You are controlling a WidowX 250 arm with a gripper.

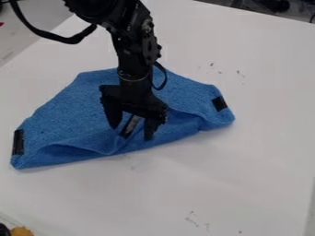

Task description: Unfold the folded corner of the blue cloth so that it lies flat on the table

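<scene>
The black gripper [131, 132] hung over the folded blue cloth [80, 106], its jaws spread, seemingly so the dark strip [131, 125] lay between them.

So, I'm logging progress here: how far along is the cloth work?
Partway, I'd judge. Done: the cloth looks folded over, with dark strips at its left and right ends. In hand: the open pincer is at the cloth's near side, a third strip between its fingers, not clamped. Left: probably the loose creases along that side, which don't lie flat.
</scene>
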